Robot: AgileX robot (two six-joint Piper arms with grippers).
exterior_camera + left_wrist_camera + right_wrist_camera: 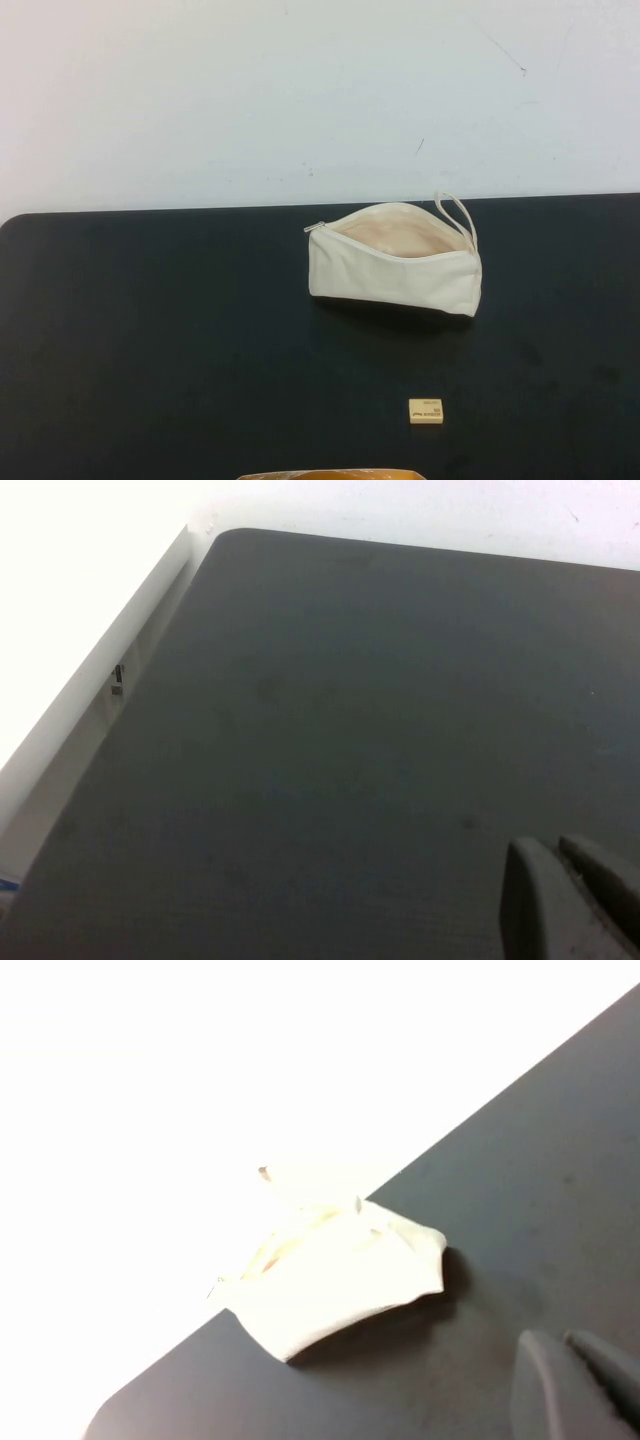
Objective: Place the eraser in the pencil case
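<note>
A: Where is the eraser (426, 410) sitting?

B: It is lying flat on the black worktop (150, 330), close to the near edge and right of the middle, printed side facing up. Nothing is touching it.

A: And the pencil case (395, 268)?

B: It is resting toward the far edge, right of centre, well apart from the eraser, which is lying nearer the front and a little to the right of the pouch's middle. Its zip is gaping open, showing the peach lining, and the loop strap (455, 212) is sticking up at its right end. The right wrist view is also catching the pencil case (340, 1280) near the worktop's edge.

A: What are the arms doing?

B: Neither is showing in the high view. The left gripper (575, 900) is appearing only as grey fingertips in its own wrist view, hovering over bare worktop well short of the far left corner. The right gripper (580, 1385) is showing the same way, hanging above the surface, apart from the pouch.

A: Wide or narrow?

B: Both pairs of tips are sitting close together, gripping nothing.
</note>
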